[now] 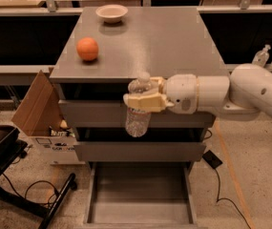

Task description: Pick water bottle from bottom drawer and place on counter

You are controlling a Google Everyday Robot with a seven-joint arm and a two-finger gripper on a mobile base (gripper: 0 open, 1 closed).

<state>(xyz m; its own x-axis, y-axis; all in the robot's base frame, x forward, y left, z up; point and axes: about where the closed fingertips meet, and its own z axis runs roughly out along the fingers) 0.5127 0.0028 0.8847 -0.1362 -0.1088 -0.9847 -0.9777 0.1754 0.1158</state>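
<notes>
My gripper (142,100) is shut on the water bottle (138,121), a clear plastic bottle with a white cap, held upright in front of the upper drawers, its cap level with the counter's front edge. The counter (164,42) is the grey cabinet top behind it. The bottom drawer (140,194) is pulled open below and holds nothing I can see. My white arm reaches in from the right.
An orange ball (87,48) and a white bowl (111,12) sit on the counter's left and back. An open cardboard box (40,111) stands left of the cabinet. Pump bottles (271,57) stand on a shelf at right. A cable (221,175) lies on the floor.
</notes>
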